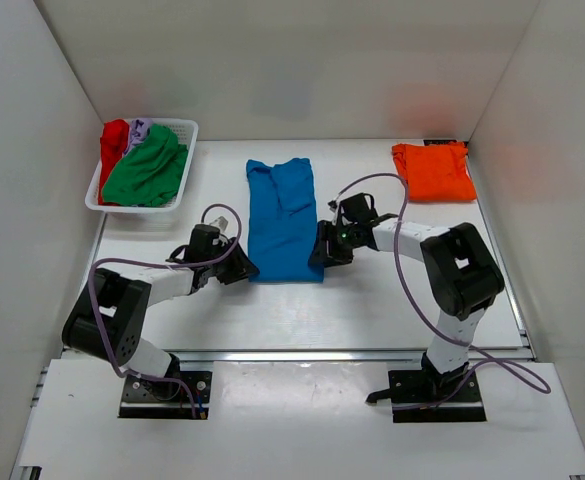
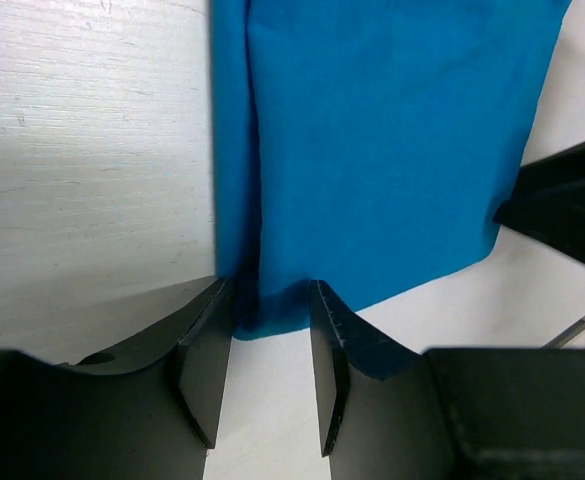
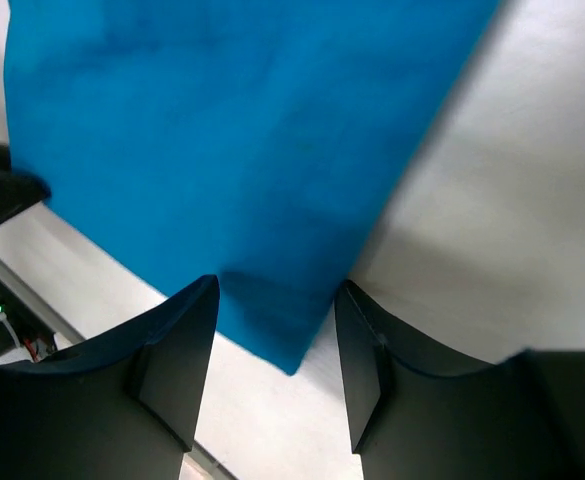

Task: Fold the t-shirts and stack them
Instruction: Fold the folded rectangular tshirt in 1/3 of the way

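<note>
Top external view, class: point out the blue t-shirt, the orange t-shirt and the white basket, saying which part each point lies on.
blue t-shirt (image 1: 282, 225), top external view, middle of its folded body
orange t-shirt (image 1: 432, 172), top external view, centre of the folded cloth
white basket (image 1: 190, 148), top external view, its right-hand wall

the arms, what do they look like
The left arm and right arm are black with white link sections, on black base plates. A purplish cable loops along each. The left pincer and right pincer have matte black wedge-shaped fingers.
</note>
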